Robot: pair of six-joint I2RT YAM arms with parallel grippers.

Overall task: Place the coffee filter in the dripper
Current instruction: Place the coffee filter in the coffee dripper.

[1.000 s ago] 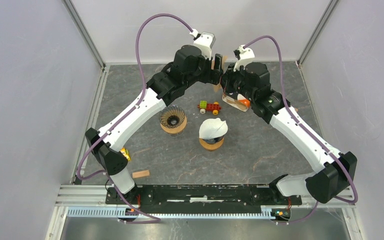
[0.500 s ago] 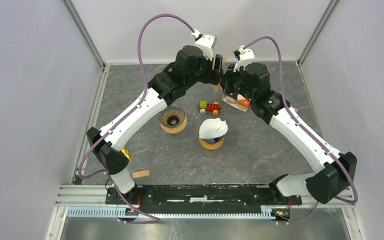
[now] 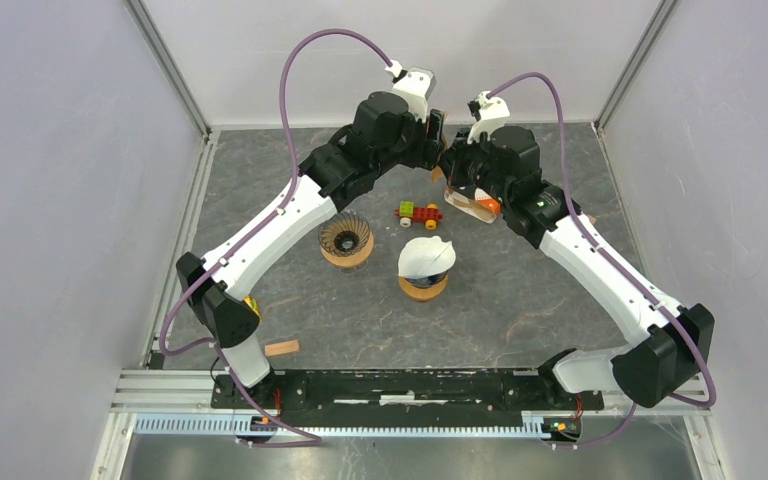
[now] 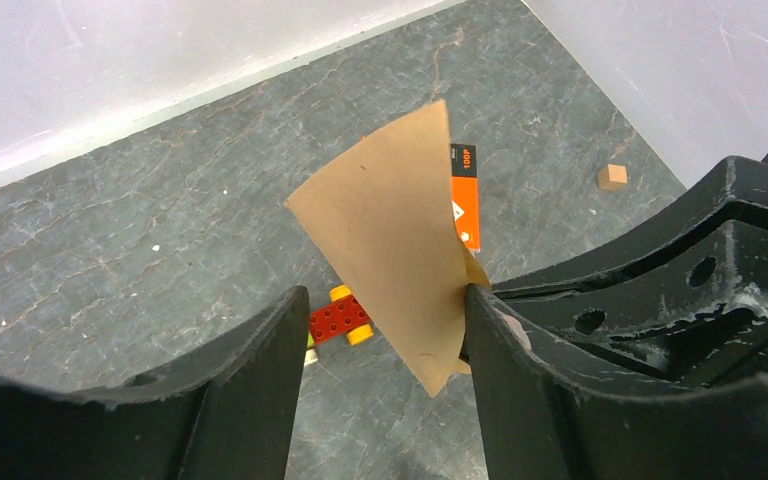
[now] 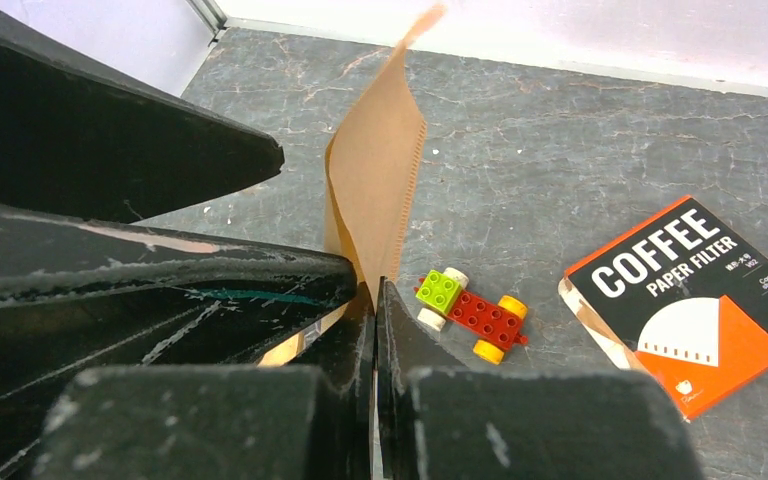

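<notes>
Left pincer (image 4: 385, 300): narrower than a second ago, partly open, straddling coffee filter (image 4: 390, 240), one finger touching it. Right pincer (image 5: 375, 292): clamped on coffee filter, aloft near far edge of surface (image 3: 520, 300). Dripper (image 3: 346, 238): mid-surface, apart.

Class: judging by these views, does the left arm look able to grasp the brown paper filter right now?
Likely yes: the left hand stands open astride the filter, which the shut right hand holds up; nothing intervenes.
</notes>
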